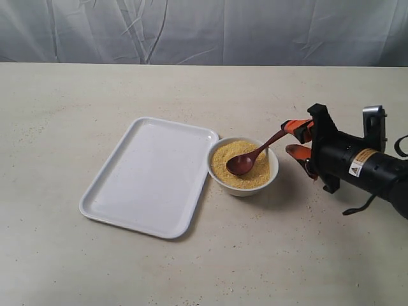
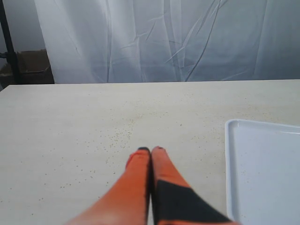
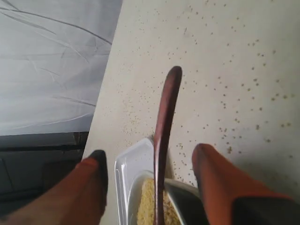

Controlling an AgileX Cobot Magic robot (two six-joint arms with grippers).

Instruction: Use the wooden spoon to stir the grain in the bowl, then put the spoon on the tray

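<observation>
Reaching in low from the right side of the table (image 1: 95, 89), forearm (image 1: 366, 167) near level, right gripper (image 1: 291, 138) turned on its side and aimed at the bowl (image 1: 245, 190). Orange fingers (image 3: 213, 178) spread wide, one on either side of the spoon (image 1: 254, 155) handle, clear of it in the wrist view; from the exterior view, handle tip overlapping the upper finger, contact hard to judge. Spoon head resting on the grain (image 1: 260, 173), handle leaning out over the bowl rim toward the gripper. Bowl just beside the tray (image 1: 150, 175), at its right long edge. Left gripper (image 2: 151, 150) well above bare table, fingertips pressed together on nothing, tray corner near.

Cut off: forearm at the frame edge; left arm outside the exterior view; spoon head out of frame in the right wrist view. Loose specks (image 3: 243, 84) on the table, too small to name.
</observation>
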